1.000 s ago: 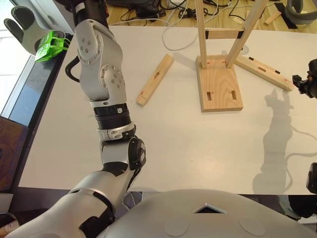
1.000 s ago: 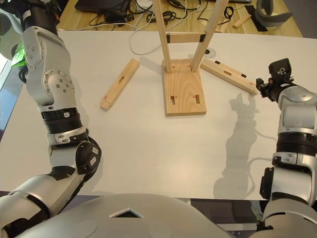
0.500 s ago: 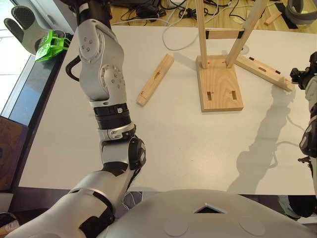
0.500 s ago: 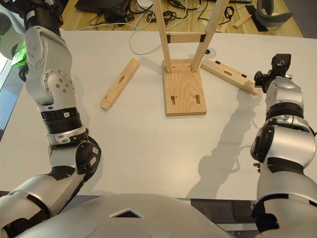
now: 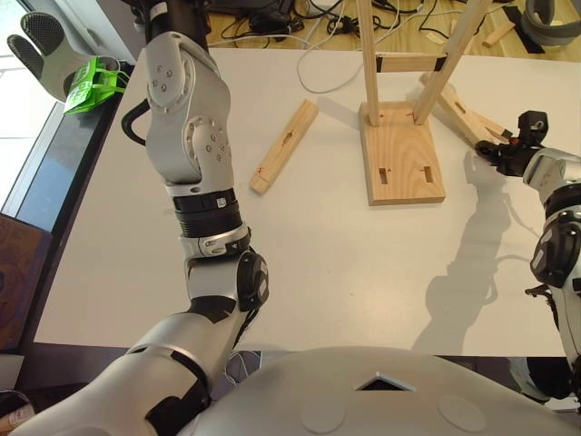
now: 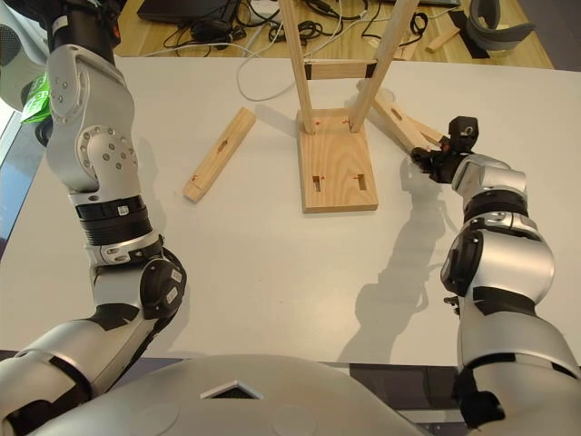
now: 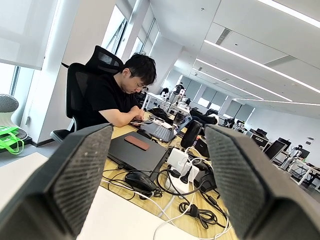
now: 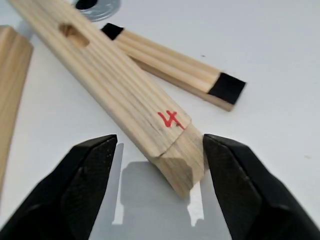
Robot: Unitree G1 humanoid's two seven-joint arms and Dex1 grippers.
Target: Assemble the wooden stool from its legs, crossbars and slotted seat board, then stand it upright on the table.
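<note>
Right gripper [image 8: 159, 145] sits unclenched astride the end of the loose leg [image 8: 110, 85], seemingly pushing it aside, away from the crossbar.

Leg [image 8: 115, 85] and seat board [image 5: 403, 163] are pale, smooth bare wood; table [image 5: 363, 272] matt white.

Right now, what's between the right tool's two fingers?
The end of a leg, with a red mark, lies between the open right tool's fingers, seen in the right wrist view.
</note>
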